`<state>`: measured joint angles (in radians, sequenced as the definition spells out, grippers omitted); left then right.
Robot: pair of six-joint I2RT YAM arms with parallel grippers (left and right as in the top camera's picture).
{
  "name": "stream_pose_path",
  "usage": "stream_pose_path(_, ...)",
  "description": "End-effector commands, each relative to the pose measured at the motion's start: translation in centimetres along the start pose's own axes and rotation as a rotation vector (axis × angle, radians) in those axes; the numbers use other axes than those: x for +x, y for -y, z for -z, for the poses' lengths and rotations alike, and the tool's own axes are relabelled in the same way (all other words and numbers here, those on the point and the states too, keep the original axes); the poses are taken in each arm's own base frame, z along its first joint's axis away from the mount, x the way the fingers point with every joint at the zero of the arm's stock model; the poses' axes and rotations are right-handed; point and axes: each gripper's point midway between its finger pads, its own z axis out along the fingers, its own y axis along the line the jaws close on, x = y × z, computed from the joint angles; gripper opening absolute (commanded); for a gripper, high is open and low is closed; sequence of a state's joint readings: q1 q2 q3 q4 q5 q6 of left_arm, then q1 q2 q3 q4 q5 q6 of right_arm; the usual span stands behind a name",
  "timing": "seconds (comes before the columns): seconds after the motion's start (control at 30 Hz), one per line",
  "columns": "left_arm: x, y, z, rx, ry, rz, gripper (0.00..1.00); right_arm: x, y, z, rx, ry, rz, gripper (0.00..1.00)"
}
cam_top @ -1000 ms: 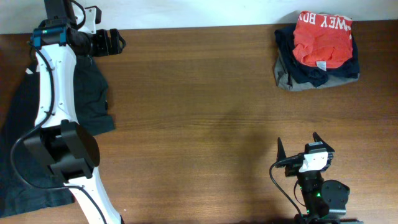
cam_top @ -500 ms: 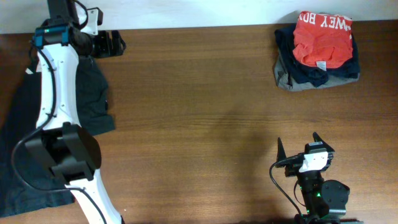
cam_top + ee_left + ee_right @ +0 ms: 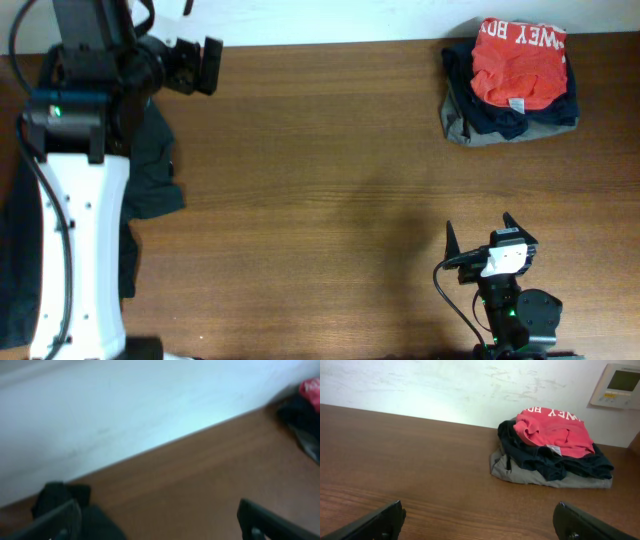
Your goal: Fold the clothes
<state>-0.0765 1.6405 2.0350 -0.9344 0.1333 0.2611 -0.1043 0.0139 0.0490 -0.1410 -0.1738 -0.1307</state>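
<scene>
Orange-red T-shirt point(image 3: 520, 65) sits crumpled on top of a small pile at the far right corner of the table point(image 3: 330, 180), white lettering up. It lies on a navy garment point(image 3: 485, 115), with a grey garment point(image 3: 462, 130) at the bottom. It's not in either gripper and is well apart from both.

Right gripper point(image 3: 480, 232) is at the near edge, right side, w/ the pile straight ahead of it across bare wood. Jaws are spread wide, nothing between them. Right wrist view has both fingertips at the bottom corners, shirt pile centre-right against the wall, and a small wall panel point(image 3: 619, 385) above it.

Left gripper point(image 3: 195, 65) is at the far left edge near the wall, pointing right along the back edge of the table, shirt way off on the opposite side. Jaws are wide open, empty. Left arm reaches up from the near left edge, its white link point(image 3: 75, 230) lying over a dark garment point(image 3: 155, 160) spread flat on the left side. Left wrist view is blurred – wall, wood, some dark cloth at lower left, and a red bit at top right, too soft to make out.
</scene>
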Motion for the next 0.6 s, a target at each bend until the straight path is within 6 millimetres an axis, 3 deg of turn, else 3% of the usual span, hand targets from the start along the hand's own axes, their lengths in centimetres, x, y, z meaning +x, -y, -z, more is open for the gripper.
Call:
stream_pose_path(0.0, 1.8, 0.5, 1.0, -0.022, 0.050, 0.014, 0.99, 0.2, 0.2, 0.0, 0.010, 0.002, -0.009, 0.99)
stream_pose_path(0.17, 5.7, 1.6, 1.1, -0.044, 0.147, 0.001, 0.99, 0.2, 0.2, 0.0, 0.010, 0.002, -0.009, 0.99)
stream_pose_path(0.57, 19.0, 5.3, 2.5, -0.073, 0.279, 0.018, 0.99, 0.2, 0.2, 0.0, 0.010, 0.002, -0.009, 0.99)
